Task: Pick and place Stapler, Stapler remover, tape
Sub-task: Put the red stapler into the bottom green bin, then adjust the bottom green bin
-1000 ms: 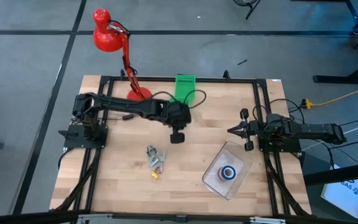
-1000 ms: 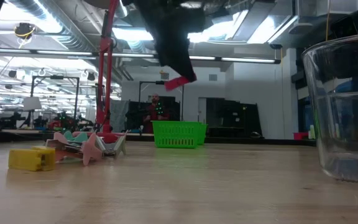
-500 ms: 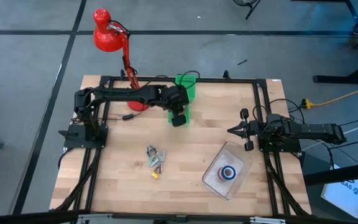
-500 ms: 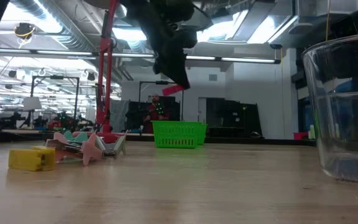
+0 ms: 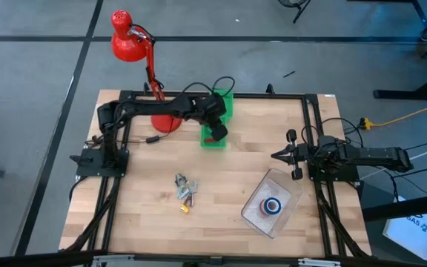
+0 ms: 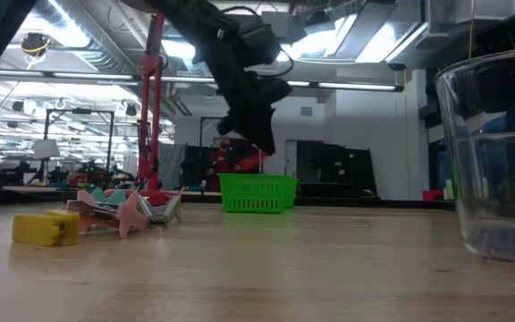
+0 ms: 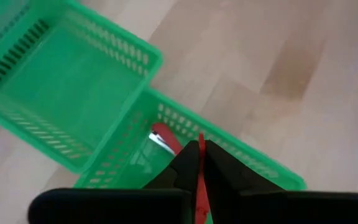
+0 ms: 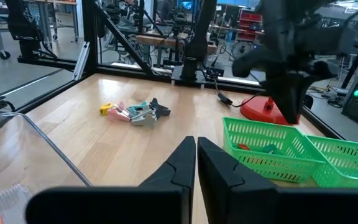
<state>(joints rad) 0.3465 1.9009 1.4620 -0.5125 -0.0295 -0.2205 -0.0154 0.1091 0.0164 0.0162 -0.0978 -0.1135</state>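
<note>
My left gripper point(image 5: 215, 136) hangs over the nearer of two green baskets point(image 5: 215, 141), shut on a small red piece. The low view shows it above the basket point(image 6: 257, 192). The right wrist view shows a red thing point(image 8: 244, 147) and a teal thing point(image 8: 269, 149) lying in that basket. A blue tape roll point(image 5: 272, 206) lies in a clear container point(image 5: 284, 194). A yellow block point(image 6: 47, 228) and a heap of pink, teal and grey pieces point(image 6: 123, 210) lie on the table. My right gripper point(image 8: 196, 149) waits shut at the right edge. My left gripper pinches the red piece between its two fingers; a thin red strip point(image 7: 199, 171) shows in the slit between them. The fingers slant down into the basket's mouth. The piece's free end point(image 7: 160, 133) sticks out past the fingertips, inside the basket walls.
A red desk lamp point(image 5: 128, 41) stands on its base point(image 5: 165, 120) at the far left, its cord trailing beside the baskets. The second green basket point(image 5: 222, 101) sits at the far edge. Bare wood lies between the heap point(image 5: 185, 190) and the container.
My left gripper has swung from the table's middle toward the far edge and sunk, rolling a little, carrying the red piece from above bare wood to just over the nearer green basket. The right arm has kept still.
</note>
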